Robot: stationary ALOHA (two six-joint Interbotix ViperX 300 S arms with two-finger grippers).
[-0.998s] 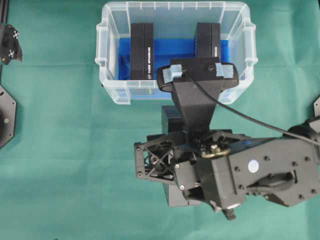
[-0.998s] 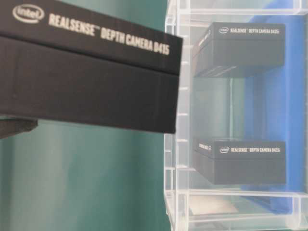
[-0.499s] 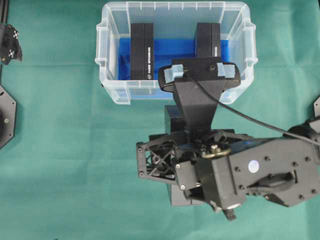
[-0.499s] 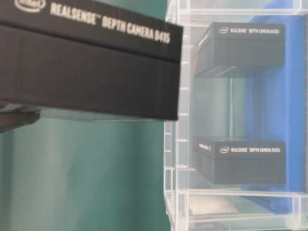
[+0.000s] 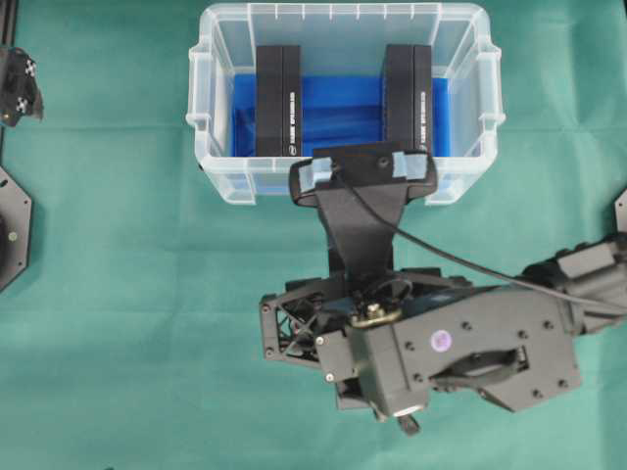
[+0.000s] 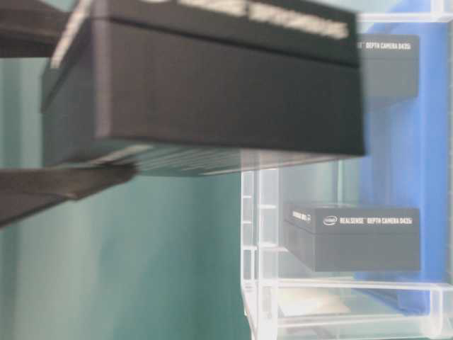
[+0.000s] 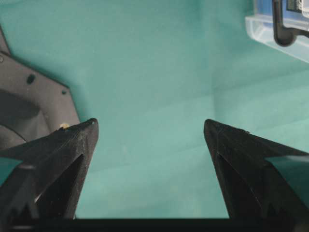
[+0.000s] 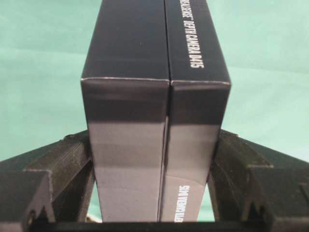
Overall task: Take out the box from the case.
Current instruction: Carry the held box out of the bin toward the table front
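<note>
— Green cloth covers your counter [image 5: 118, 294] from edge to edge. What sits at the far left?

— Your left tool [image 7: 150, 133], out by the left edge. In its wrist view the two fingers [image 7: 67, 154] stand wide apart with only cloth between them; it holds nothing.

— And moving right?

— You reach the case [image 5: 206, 117], the clear bin at the top middle with blue cloth [image 5: 338, 103] on its floor. Two black boxes stand on edge inside it, one on the left [image 5: 277, 98] and one on the right [image 5: 408, 93], well apart.

— Where is the box you are taking out?

— Outside the case, on its near side, under your right arm. From overhead you see only a sliver of the box [image 5: 335, 257] below the wrist camera [image 5: 362, 171]. The table-level view shows it blurred and off the cloth.

— Is it gripped?

— Yes. Your right tool [image 8: 153, 159] is clamped on the box, one finger [image 8: 65, 164] against each broad face.
</note>
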